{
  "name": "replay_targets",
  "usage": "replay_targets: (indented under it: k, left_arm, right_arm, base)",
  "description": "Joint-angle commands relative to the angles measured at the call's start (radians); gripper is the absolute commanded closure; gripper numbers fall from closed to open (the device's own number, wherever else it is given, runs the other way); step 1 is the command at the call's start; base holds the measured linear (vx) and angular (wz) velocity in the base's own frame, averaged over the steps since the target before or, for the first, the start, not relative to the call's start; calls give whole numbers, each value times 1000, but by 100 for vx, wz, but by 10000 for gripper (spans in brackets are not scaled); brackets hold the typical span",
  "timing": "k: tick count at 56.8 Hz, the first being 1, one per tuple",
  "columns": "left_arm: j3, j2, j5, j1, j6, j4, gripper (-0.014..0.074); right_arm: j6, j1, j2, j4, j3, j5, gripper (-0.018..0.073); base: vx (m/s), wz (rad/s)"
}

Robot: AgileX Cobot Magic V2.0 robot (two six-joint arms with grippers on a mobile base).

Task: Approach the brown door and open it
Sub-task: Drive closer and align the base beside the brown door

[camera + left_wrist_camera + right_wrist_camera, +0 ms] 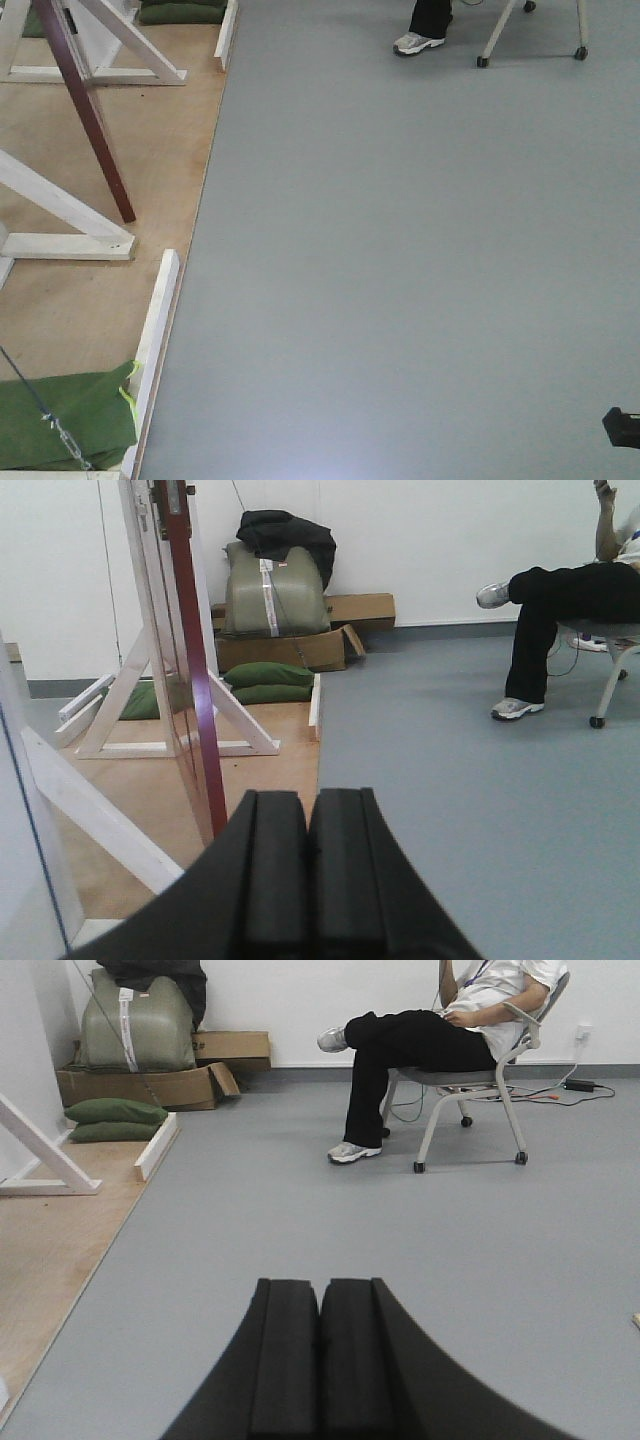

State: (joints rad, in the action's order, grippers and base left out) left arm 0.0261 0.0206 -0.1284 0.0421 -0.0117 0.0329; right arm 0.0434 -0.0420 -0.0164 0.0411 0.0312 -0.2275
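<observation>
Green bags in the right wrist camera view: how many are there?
2. They lie stacked at the far left, the upper bag on the lower bag, in front of the cardboard box. Others may lie out of view.

Nothing legible anywhere — no words, brands, numbers or signs can be read.

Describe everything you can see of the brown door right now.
The brown door shows mostly edge-on: a tall, narrow, reddish-brown strip, wood by its look, with a glossy face reflecting on its left. Metal hardware shows near the top, cropped. It stands upright over the plywood floor, between white braced frames. Nothing grips it.
</observation>
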Motion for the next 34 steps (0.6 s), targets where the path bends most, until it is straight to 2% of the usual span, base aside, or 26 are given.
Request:
replay_targets:
  k: [1,34]
  left_arm:
    - [-26,5,75,1,2,6,603]
    - [-26,5,75,1,2,6,603]
  right_arm:
    - [8,0,-6,0,6,79,559]
    - [8,0,-6,0,6,79,559]
  base:
    - [37,-9]
    - [38,0]
